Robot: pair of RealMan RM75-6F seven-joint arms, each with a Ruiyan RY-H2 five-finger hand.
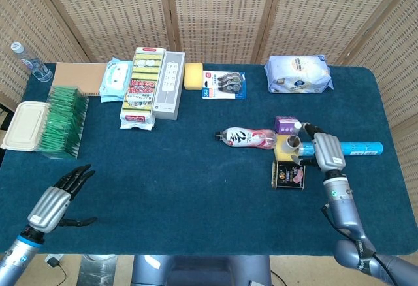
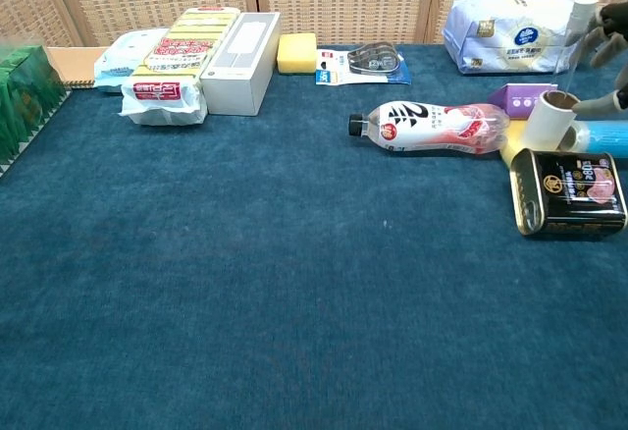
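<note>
Head view shows our right hand (image 1: 325,150) poised over the blue roll (image 1: 339,148), fingers loose, grasping nothing; black tin (image 1: 289,174) just beside it; our left hand (image 1: 55,201) spread, empty, near the table edge (image 1: 196,250).

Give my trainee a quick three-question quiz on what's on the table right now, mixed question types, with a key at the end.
1. True or false: the right hand is over the blue roll, beside the black tin.
2. Which thing lies directly left of the yellow sponge block? A) the pink drink bottle B) a red mug C) a pair of scissors
3. Fill in: the left hand is low at the table's near-left corner, holding ____.

Key
1. True.
2. A.
3. Nothing; its fingers are spread apart.
</note>
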